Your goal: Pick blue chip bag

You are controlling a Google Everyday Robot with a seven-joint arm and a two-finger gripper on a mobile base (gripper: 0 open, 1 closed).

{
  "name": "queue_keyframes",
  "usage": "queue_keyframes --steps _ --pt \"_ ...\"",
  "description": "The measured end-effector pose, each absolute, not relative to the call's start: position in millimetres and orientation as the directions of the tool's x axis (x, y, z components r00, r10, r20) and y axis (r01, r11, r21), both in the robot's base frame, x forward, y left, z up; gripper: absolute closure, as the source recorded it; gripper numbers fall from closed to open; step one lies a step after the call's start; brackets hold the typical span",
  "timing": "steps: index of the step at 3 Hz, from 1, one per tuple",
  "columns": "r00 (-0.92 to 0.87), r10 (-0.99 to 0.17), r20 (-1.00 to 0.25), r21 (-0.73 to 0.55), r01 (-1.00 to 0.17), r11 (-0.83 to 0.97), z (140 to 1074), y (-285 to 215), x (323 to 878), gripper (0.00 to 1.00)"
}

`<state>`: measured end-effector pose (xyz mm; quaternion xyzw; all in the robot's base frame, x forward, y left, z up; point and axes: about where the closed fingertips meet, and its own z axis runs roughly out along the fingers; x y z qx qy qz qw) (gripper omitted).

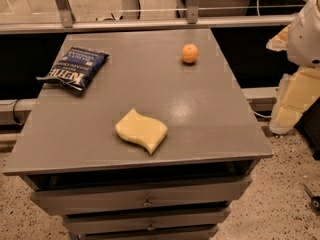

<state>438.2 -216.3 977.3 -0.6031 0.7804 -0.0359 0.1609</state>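
Bag (75, 66): lies flat at the far left corner of the counter (215, 129), one end poking over the left edge.
Gripper (286, 118): off the right edge, well apart from the bag; it is open, holding nothing.
Path: probably best high across the counter, passing between the orange (189, 53) near the far edge and the sponge (142, 130) near the front edge.
Grasp: come straight down and pinch across the bag's narrow width.
Risk: a sideways nudge could slide it off the left edge.

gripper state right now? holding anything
Gripper: open, holding nothing; at the right edge, beside the grey table, far from the dark navy crinkly chip bag.
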Motion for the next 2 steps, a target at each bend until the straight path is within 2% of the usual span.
queue_keyframes --steps 1,2 --pt "-0.221 -0.953 -0.208 -0.250 -0.930 0.270 977 -216 438 0.00" --pt "-0.157 -0.939 -0.306 -0.237 -0.943 0.235 964 -175 466 0.00"
